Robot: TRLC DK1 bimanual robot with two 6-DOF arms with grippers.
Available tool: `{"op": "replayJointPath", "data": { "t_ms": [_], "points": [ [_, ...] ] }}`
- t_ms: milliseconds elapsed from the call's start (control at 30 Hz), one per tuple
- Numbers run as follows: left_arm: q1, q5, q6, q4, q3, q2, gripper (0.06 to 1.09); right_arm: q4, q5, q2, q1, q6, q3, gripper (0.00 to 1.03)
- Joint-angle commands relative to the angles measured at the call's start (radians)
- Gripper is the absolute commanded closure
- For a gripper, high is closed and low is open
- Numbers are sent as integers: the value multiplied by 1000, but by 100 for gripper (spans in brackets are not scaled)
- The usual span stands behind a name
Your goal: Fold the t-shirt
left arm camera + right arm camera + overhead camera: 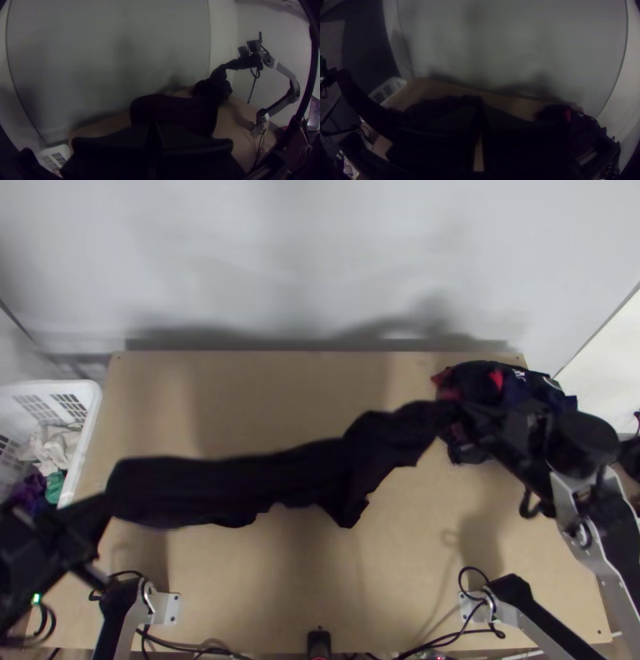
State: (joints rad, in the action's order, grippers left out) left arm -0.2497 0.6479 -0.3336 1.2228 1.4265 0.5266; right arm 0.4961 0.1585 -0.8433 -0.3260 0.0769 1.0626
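The black t-shirt (272, 484) hangs stretched as a long bunched band above the table, its lower edge sagging unevenly. In the top view my left gripper (100, 504) is shut on its left end; the left wrist view shows that gripper (153, 125) with its two fingers together and the cloth (176, 111) extending beyond them. My right gripper (460, 412) is shut on the other end at the right in the top view. In the right wrist view the right gripper (480, 108) holds the dark cloth (380, 115), which runs off toward the left arm.
A dark pile of clothes with red parts (520, 380) lies at the table's far right, close beyond the right gripper. A white basket (92, 420) holding clothes stands at the left edge. Bare wood (288, 396) shows on the table (384, 580) behind and in front of the shirt.
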Motion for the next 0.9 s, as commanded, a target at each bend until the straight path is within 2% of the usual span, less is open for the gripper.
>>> {"op": "replayJointPath", "data": {
  "t_ms": [0,100,133,200,233,267,367,433,500,567,633,700,767,833,867],
  "points": [
    [17,7,-1,107,83,-23,105,94,56,127,27,21,5,100],
    [-13,1,7,-66,-37,-4,105,22,61,99,58,72,2,100],
    [-37,-5,-5,-166,-130,0,105,-28,32,72,68,89,-9,100],
    [-89,-90,-21,-393,-299,49,105,-113,-70,-16,91,107,-7,100],
    [-99,-131,-2,-506,-363,116,105,-120,-85,-85,96,107,13,100],
    [-91,-151,11,-557,-393,216,105,-113,-83,-163,99,101,37,100],
    [21,-156,-24,-559,-433,431,105,-117,-54,-315,81,55,43,100],
    [59,-205,-47,-661,-502,467,105,-176,-54,-378,62,50,16,100],
    [141,-301,-48,-741,-538,507,105,-268,-56,-444,45,37,-13,100],
    [188,-329,-64,-718,-512,613,105,-272,-54,-537,28,12,14,100],
    [274,-372,-139,-694,-485,681,105,-260,-54,-605,7,0,53,100],
    [280,-412,-150,-783,-449,719,105,-307,-59,-596,-2,-14,51,100],
    [259,-455,-127,-815,-353,768,105,-415,-93,-565,-2,1,45,100],
    [214,-481,-122,-875,-299,831,105,-410,-112,-577,-2,18,86,100],
    [208,-522,-125,-916,-291,860,105,-403,-116,-585,-4,20,99,100]
  ]
}}
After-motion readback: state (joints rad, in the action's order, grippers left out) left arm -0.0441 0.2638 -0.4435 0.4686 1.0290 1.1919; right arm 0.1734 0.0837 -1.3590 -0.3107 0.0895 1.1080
